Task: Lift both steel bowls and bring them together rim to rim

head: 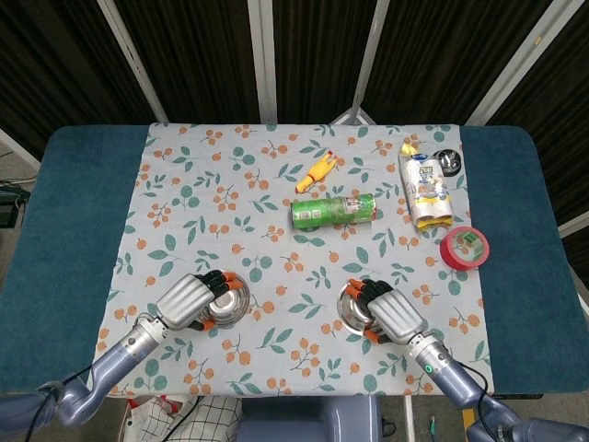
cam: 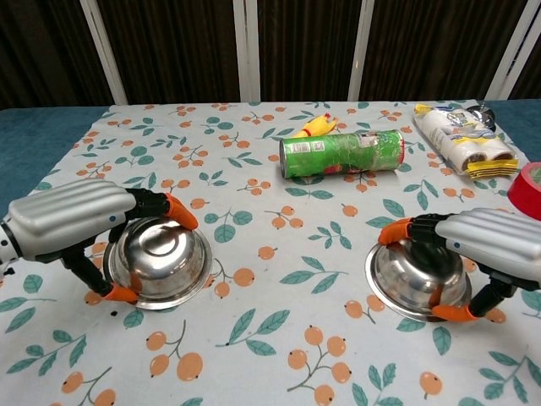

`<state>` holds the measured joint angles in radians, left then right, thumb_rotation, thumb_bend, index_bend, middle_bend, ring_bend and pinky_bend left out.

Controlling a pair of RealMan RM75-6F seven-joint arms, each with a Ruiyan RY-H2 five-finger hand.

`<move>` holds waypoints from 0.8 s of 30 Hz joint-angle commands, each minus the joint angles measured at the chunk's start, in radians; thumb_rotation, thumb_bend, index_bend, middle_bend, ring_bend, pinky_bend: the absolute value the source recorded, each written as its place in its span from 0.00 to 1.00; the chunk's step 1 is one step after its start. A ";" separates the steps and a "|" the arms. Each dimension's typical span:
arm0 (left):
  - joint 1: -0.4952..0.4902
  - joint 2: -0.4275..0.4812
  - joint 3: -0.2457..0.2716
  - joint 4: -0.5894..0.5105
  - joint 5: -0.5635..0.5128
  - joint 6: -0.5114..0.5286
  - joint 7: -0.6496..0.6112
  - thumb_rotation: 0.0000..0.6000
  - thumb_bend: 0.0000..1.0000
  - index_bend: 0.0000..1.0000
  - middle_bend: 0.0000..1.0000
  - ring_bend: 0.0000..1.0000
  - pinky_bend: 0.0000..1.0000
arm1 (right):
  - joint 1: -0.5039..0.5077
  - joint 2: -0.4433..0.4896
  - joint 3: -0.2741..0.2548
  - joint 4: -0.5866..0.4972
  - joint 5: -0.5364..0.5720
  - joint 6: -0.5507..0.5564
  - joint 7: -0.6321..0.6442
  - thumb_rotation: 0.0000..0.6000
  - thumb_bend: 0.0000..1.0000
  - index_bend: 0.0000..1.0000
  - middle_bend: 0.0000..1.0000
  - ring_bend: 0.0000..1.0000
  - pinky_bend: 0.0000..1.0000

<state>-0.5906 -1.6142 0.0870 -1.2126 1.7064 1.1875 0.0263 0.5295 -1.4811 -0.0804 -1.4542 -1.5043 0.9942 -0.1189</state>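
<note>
Head view: I'm seeing the floral tablecloth lying over a blue table, dark curtains behind. Left hand is gripping left bowl, right hand right bowl, near the front edge.

Chest view: both bowls are sitting upside down on the cloth, well apart, fingers clamping the rims.

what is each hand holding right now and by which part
Each holds a steel bowl by its rim, fingertips on opposite edges. Left hand grips the left bowl; right hand grips the right bowl. Both bowls sit low at the cloth.

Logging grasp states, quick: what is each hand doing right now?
Left hand: holding the left bowl.
Right hand: holding the right bowl.
</note>
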 commanded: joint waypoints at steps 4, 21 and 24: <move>0.022 -0.030 0.007 0.055 -0.019 -0.007 0.025 1.00 0.10 0.19 0.37 0.26 0.21 | -0.016 0.002 -0.004 -0.042 -0.028 0.033 0.018 1.00 0.43 0.00 0.09 0.29 0.56; 0.046 0.015 -0.025 -0.037 -0.033 0.049 0.042 0.89 0.01 0.00 0.04 0.00 0.14 | -0.037 0.020 0.020 -0.179 -0.087 0.124 0.089 0.58 0.36 0.00 0.00 0.02 0.37; 0.035 0.017 -0.043 -0.064 -0.035 0.048 0.050 0.87 0.01 0.00 0.02 0.00 0.13 | -0.035 0.022 0.026 -0.204 -0.099 0.134 0.091 0.56 0.35 0.00 0.00 0.00 0.36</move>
<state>-0.5516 -1.6008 0.0508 -1.2656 1.6715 1.2361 0.0739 0.4939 -1.4614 -0.0575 -1.6496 -1.5982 1.1254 -0.0296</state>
